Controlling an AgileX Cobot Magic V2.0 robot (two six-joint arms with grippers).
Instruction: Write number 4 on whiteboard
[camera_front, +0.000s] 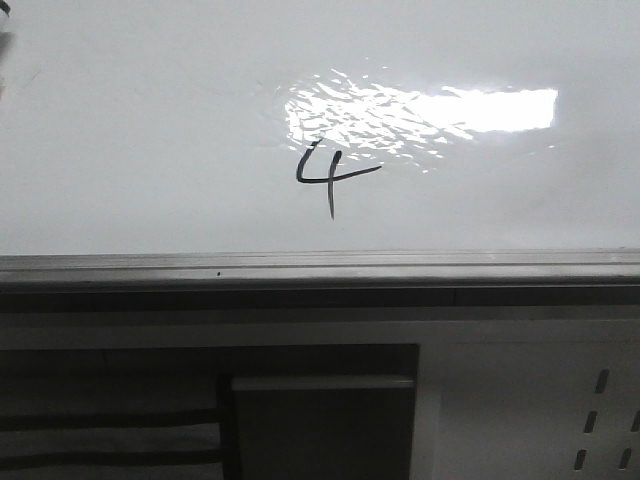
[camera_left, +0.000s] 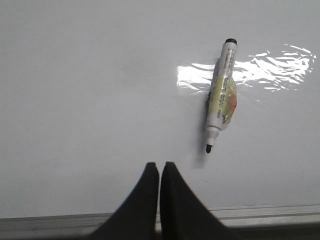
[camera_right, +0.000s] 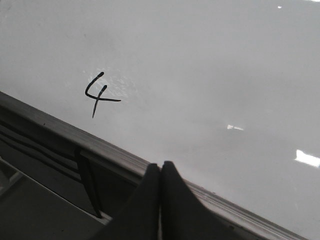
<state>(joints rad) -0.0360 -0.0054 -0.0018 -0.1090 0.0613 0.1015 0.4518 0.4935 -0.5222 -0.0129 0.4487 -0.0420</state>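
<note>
A small thin black number 4 (camera_front: 333, 175) is drawn on the glossy whiteboard (camera_front: 140, 130), just below the bright rippled reflection; it also shows in the right wrist view (camera_right: 98, 93). An uncapped marker (camera_left: 221, 96) with a white and yellow barrel lies propped on a small yellow and red lump on the whiteboard (camera_left: 80, 100) in the left wrist view, tip toward the rail. My left gripper (camera_left: 159, 166) is shut and empty, a little apart from the marker's tip. My right gripper (camera_right: 160, 166) is shut and empty over the board's grey rail (camera_right: 115, 155). Neither gripper shows in the front view.
The grey metal rail (camera_front: 320, 266) runs along the board's near edge. Below it stand a white perforated panel (camera_front: 540, 410) and a dark recess with a grey block (camera_front: 320, 425).
</note>
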